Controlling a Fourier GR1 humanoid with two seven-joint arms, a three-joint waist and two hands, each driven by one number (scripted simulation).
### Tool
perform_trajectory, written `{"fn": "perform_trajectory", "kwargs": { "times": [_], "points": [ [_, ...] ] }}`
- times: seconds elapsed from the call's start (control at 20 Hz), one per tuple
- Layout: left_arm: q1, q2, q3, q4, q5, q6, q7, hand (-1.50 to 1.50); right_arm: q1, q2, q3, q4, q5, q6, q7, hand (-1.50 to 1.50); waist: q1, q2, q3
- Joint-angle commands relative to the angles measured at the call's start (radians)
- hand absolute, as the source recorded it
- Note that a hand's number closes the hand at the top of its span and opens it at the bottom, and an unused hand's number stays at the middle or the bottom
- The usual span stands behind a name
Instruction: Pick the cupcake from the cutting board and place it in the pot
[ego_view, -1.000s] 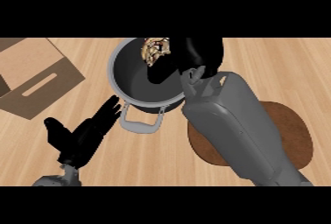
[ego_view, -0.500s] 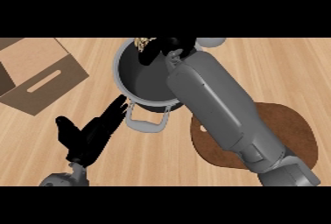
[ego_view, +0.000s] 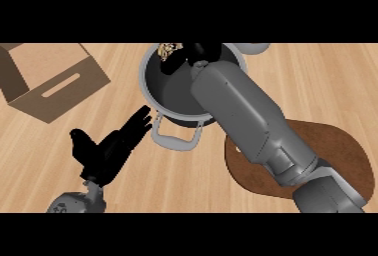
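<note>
The cupcake (ego_view: 170, 50), with pale swirled frosting, is over the far left part of the grey pot (ego_view: 164, 87), at the view's top. My right hand (ego_view: 195, 54) is curled round it from the right, and its grey forearm stretches across the pot and hides much of the inside. The brown round cutting board (ego_view: 341, 146) lies at the right, partly under that forearm, with nothing showing on it. At the lower left my left hand (ego_view: 111, 146) rests open, fingers pointing toward the pot's near handle (ego_view: 177, 143).
An open cardboard box (ego_view: 52, 82) stands at the upper left on the wooden counter. The pot's second handle (ego_view: 253, 47) shows at the top right. Bare counter lies between the box and the pot.
My right hand has carried the cupcake farther over the pot toward its far left side, the forearm swinging left but still across the cutting board. The left hand has barely shifted.
</note>
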Motion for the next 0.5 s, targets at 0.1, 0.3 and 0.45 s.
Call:
{"fn": "perform_trajectory", "kwargs": {
  "times": [0.1,0.3,0.45],
  "points": [
    [-0.043,-0.041,-0.031,0.038,-0.03,0.015,-0.008,0.0,0.069,0.0,-0.073,0.003,-0.214,-0.137,-0.144,-1.5,0.027,0.018,0.002],
    [-0.032,-0.034,-0.038,0.005,-0.014,-0.006,0.002,0.0,0.075,0.0,-0.078,0.012,-0.328,-0.187,-0.252,-1.5,0.049,0.014,0.002],
    [-0.026,-0.019,-0.035,-0.003,-0.015,-0.015,0.012,0.0,0.07,0.0,-0.1,0.036,-0.392,-0.218,-0.327,-1.5,0.06,0.018,0.002]
  ]
}}
